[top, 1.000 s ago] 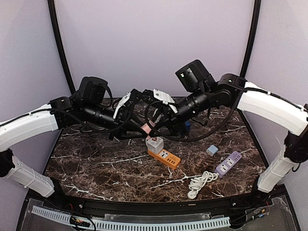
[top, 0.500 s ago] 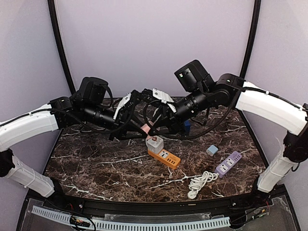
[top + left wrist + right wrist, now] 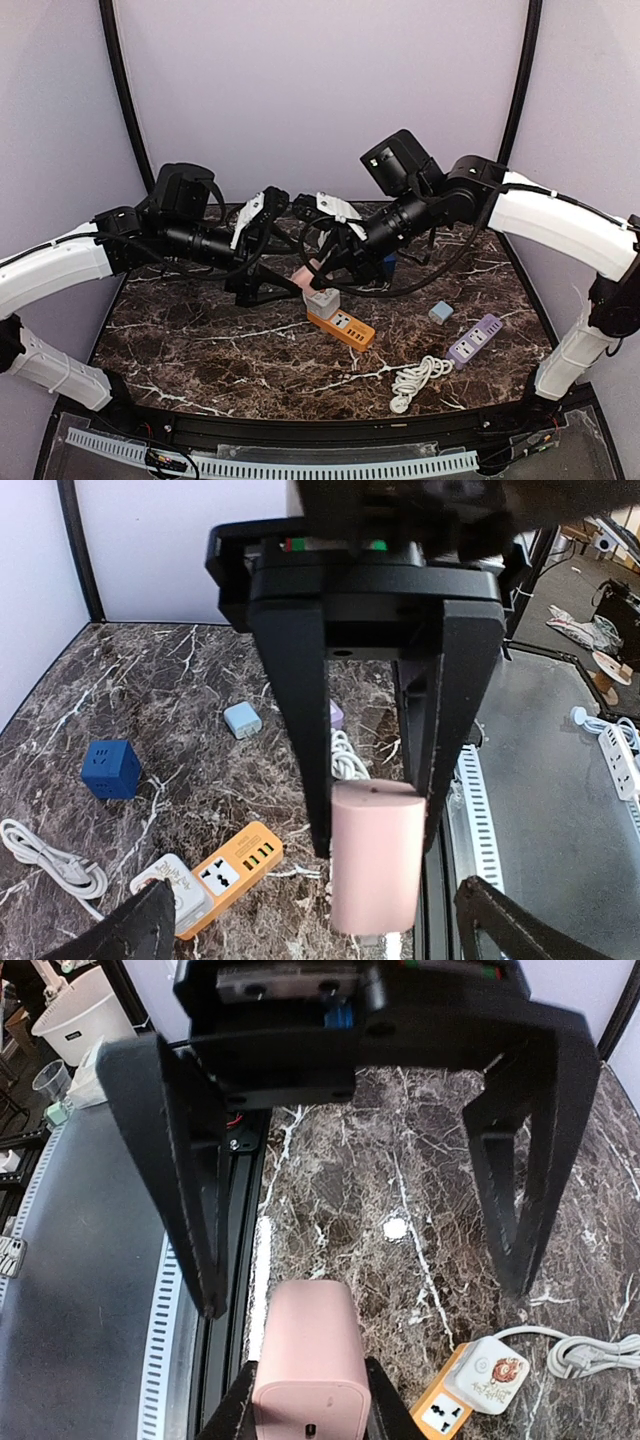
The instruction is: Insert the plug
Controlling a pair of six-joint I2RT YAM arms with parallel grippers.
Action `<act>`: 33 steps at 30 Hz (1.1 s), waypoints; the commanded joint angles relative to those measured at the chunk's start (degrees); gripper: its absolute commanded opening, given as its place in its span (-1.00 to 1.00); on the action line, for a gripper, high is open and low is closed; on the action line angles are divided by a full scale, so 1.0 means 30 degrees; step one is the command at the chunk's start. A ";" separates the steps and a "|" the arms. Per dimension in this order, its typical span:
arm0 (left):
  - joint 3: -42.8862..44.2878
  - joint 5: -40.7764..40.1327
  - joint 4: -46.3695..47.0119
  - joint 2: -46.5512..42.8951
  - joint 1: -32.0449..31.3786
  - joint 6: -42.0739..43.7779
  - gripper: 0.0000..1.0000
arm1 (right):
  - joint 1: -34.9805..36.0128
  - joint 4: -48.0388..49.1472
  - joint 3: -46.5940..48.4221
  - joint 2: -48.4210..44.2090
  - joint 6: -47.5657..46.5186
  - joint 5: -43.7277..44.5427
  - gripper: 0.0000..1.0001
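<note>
left gripper [image 3: 360, 1295] has sprung wide off the pink plug [image 3: 375, 865], right gripper [image 3: 308, 1400] pinching it, prongs hidden.

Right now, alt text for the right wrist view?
The right gripper clamps a pink plug at the bottom edge, while the left gripper faces it with jaws wide open. Lower right, on the marble table, an orange power strip carries a white adapter.

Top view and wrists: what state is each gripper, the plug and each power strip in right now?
left gripper: open, holding nothing.
right gripper: shut on pink plug.
pink plug: held in the air, not inserted.
orange power strip: lying flat, white adapter on one end, next socket free.
purple power strip: lying flat, nothing plugged in.
</note>
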 commanded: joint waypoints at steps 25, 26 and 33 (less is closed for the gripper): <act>-0.4849 -0.6231 0.0066 -0.5828 0.0149 -0.0467 0.97 | -0.0349 -0.5080 0.2094 0.2846 0.1149 0.4363 -1.00; -0.4887 -0.6327 -0.0017 -0.6026 0.0146 -0.0405 0.97 | -0.0385 -0.5050 0.2078 0.2939 0.1253 0.4354 -1.00; -0.5638 -0.7173 -0.0352 -0.6911 0.0147 -0.0308 0.98 | -0.0595 -0.5068 0.1985 0.3446 0.2051 0.5322 -1.00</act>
